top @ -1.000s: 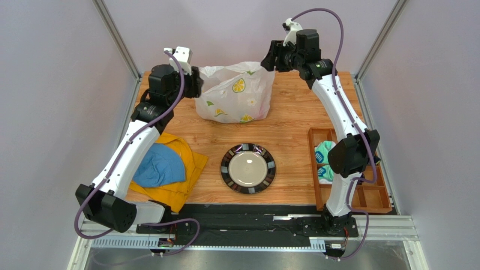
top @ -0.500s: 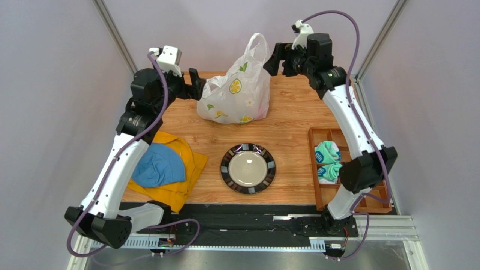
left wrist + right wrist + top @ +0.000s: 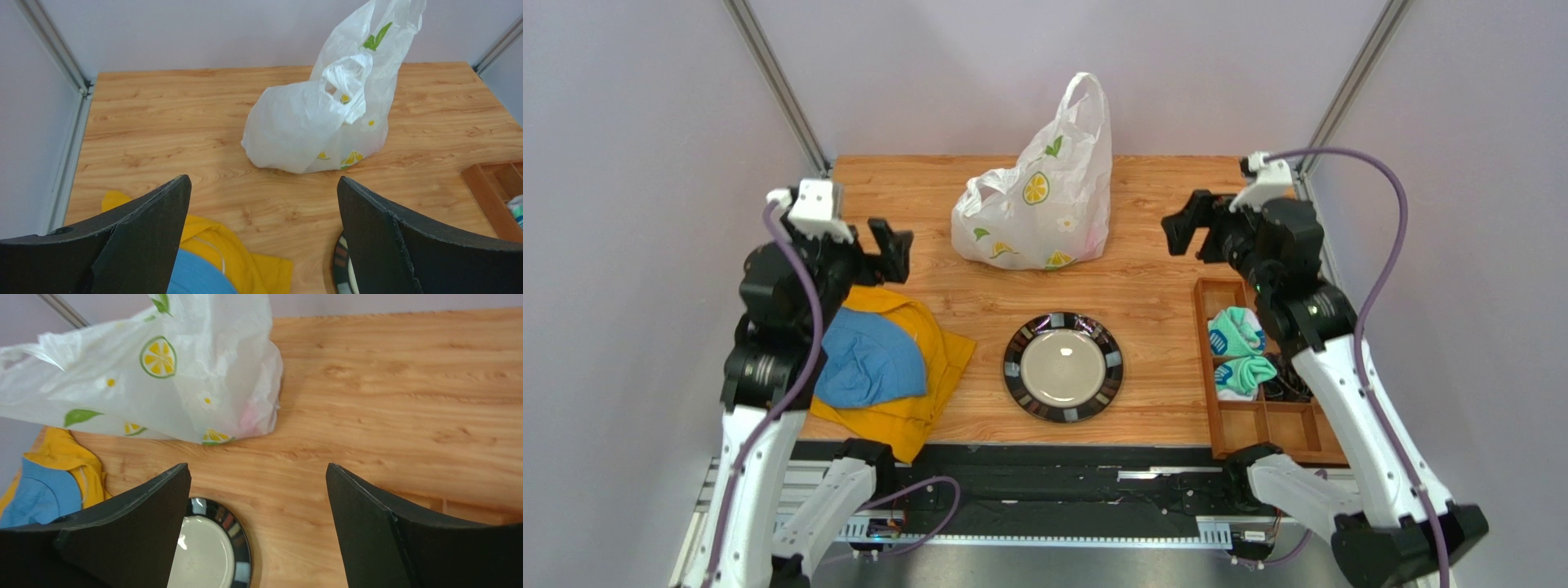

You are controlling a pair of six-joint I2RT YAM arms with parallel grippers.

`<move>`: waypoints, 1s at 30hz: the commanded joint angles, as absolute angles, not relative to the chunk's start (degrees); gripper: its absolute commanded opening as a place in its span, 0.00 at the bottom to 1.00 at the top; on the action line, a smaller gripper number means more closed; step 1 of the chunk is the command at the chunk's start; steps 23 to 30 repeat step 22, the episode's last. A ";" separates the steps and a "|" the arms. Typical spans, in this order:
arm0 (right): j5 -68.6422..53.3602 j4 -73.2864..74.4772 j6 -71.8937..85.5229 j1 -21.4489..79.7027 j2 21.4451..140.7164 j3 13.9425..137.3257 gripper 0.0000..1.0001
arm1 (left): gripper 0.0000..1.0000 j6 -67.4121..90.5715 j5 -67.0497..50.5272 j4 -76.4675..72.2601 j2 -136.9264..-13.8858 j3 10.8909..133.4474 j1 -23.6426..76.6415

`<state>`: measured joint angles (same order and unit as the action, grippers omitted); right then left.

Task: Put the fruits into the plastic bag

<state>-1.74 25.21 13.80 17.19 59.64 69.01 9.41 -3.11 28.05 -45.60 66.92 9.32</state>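
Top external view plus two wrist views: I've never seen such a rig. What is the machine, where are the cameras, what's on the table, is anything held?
Two white robot arms are bolted at the table's near edge, each ending in a two-finger gripper. The wide picture comes from a fixed camera above and behind them; the other two come from wrist cameras, so the black wedges are each gripper's own fingers. The left gripper and right gripper both stand open, holding nothing. On the wooden table stand a thin white lemon-printed plastic bag, a round black-rimmed plate, a blue cloth on a yellow cloth and a wooden compartment tray with teal fabric pieces. No loose fruit is in view.
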 commanded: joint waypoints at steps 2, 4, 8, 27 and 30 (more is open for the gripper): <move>7.82 23.03 13.98 17.05 45.90 56.45 0.85 | 0.98 7.56 -0.09 32.17 -34.56 56.72 8.96; 9.49 22.76 14.06 16.96 42.82 51.61 0.85 | 0.98 8.17 1.30 30.34 -31.12 53.72 8.96; 11.42 22.85 14.15 17.05 37.37 47.47 0.85 | 0.98 9.14 3.42 30.76 -29.62 52.03 8.96; 12.04 23.73 13.71 17.05 36.48 46.58 0.85 | 0.99 10.55 4.75 31.73 -29.88 52.12 8.96; 12.04 23.73 13.71 17.05 36.48 46.58 0.85 | 0.99 10.55 4.75 31.73 -29.88 52.12 8.96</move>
